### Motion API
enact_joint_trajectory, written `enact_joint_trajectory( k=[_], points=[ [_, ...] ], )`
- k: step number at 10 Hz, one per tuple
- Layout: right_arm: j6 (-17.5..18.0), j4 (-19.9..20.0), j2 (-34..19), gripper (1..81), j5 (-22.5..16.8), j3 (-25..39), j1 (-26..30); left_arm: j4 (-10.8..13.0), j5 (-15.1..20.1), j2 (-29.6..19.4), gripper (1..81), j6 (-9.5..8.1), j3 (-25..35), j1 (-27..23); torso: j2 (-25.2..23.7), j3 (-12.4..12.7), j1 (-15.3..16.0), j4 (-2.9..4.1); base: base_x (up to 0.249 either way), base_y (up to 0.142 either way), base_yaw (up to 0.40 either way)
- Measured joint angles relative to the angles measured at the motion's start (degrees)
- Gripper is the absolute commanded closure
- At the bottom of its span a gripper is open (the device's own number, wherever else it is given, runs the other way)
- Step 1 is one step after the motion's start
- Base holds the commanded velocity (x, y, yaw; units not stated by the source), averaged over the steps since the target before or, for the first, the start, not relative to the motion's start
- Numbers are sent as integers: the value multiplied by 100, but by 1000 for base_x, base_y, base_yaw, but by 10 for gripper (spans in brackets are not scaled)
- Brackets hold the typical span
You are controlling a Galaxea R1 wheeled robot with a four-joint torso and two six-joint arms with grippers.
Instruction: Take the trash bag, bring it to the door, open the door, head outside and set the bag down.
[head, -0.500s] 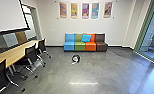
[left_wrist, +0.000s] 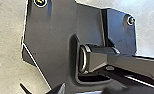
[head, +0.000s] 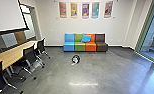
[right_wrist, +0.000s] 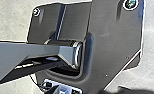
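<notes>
Right near the middle of your head view, a small black-and-white bundle (head: 75, 59) sits on the grey floor (head: 93, 72); it may be the trash bag, but it is too blurred for you to be sure. Bare floor lies around it, and it is well apart from the furniture.

Above it in the frame, a low sofa (head: 80, 46) stands against the white wall (head: 48, 25), its sections blue, green, orange and brown, with a bright blue cushion (head: 86, 38) leaning on the backrest. Five colourful posters (head: 85, 10) hang in a row at the top centre.

Down the left side you have a long, light wooden table (head: 11, 53) with black chairs (head: 30, 55) along its near side. A large white screen (head: 8, 15) with a dark edge fills the upper left. At the right edge you see tall glass panels (head: 153, 37) in green frames; you can't tell whether one is the door.

Both wrist views give you the robot's own dark plate and jointed bar, over pale floor. You can't tell whether your left gripper is spread or closed, and you can't tell for your right gripper either.
</notes>
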Motion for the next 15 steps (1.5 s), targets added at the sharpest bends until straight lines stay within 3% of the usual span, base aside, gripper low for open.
enact_joint_trajectory(
  k=[6,15],
  points=[
    [20,5,-456,10,284,538,-48,2,-7,13,10,0,0,-4,0,0,0,0,132,0,0],
    [17,0,-428,10,249,521,-28,0,0,-2,10,0,-4,-2,0,0,1,0,135,80,0]
  ],
)
